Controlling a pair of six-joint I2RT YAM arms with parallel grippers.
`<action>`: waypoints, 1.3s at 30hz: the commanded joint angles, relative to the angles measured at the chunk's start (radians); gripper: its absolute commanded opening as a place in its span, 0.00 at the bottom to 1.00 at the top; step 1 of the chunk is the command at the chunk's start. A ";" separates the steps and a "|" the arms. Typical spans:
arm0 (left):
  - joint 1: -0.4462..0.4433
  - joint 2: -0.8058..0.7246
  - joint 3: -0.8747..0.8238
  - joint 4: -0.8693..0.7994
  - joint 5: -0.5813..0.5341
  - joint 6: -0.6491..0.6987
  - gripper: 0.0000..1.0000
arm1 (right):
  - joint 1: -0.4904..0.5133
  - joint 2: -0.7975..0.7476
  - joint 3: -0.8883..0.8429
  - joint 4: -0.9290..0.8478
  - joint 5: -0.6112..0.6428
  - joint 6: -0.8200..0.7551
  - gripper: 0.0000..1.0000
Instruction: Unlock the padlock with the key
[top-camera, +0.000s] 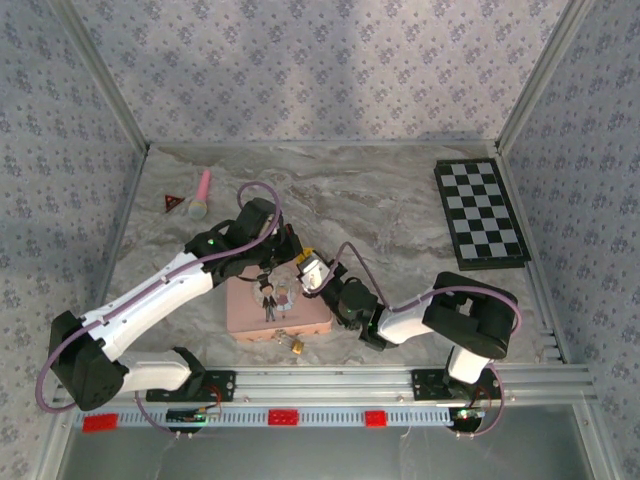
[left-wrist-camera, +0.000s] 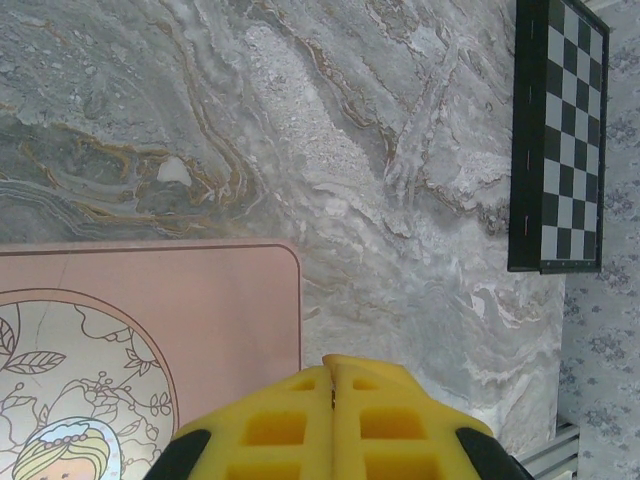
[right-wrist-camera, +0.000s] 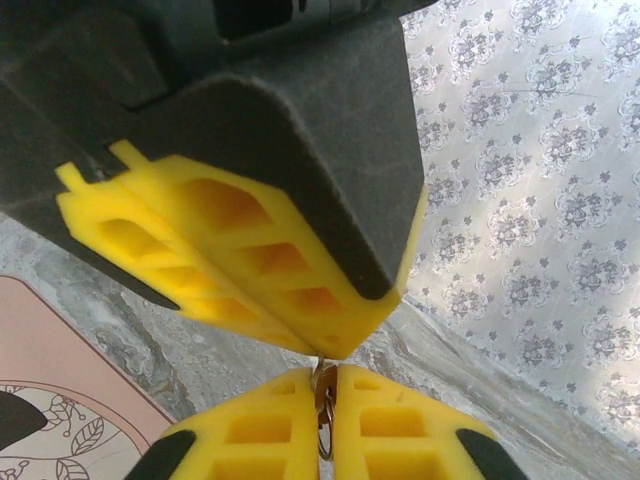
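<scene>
Right pincer (right-wrist-camera: 325, 382) clenched on the key (right-wrist-camera: 321, 425), tip to tip with my left pincer (left-wrist-camera: 333, 365), also clenched; padlock (top-camera: 297, 346) lies on the counter (top-camera: 400, 210) by the tin (top-camera: 250, 312); inserting and turning remain, I judge.

We make out a thin metal piece (right-wrist-camera: 322, 408) pinched in the right gripper (right-wrist-camera: 327, 385), mostly buried between its yellow fingers (right-wrist-camera: 348, 440), so we cannot tell key from ring. In the top view the padlock (top-camera: 297, 346) is too small to read its shackle, and the left arm (top-camera: 225, 250) covers the far edge of the pink tin (top-camera: 245, 315). The left wrist view cuts that tin (left-wrist-camera: 200, 300) off left and bottom.
</scene>
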 joint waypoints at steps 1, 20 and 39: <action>-0.003 -0.008 -0.005 0.029 0.035 0.006 0.00 | 0.000 -0.011 0.024 0.003 0.038 0.018 0.05; 0.099 -0.085 -0.004 0.036 0.095 0.153 0.45 | -0.015 -0.244 -0.056 -0.278 0.076 0.355 0.00; -0.001 -0.273 0.012 -0.613 -0.254 0.366 0.47 | -0.383 -0.907 -0.076 -1.289 -0.731 0.932 0.00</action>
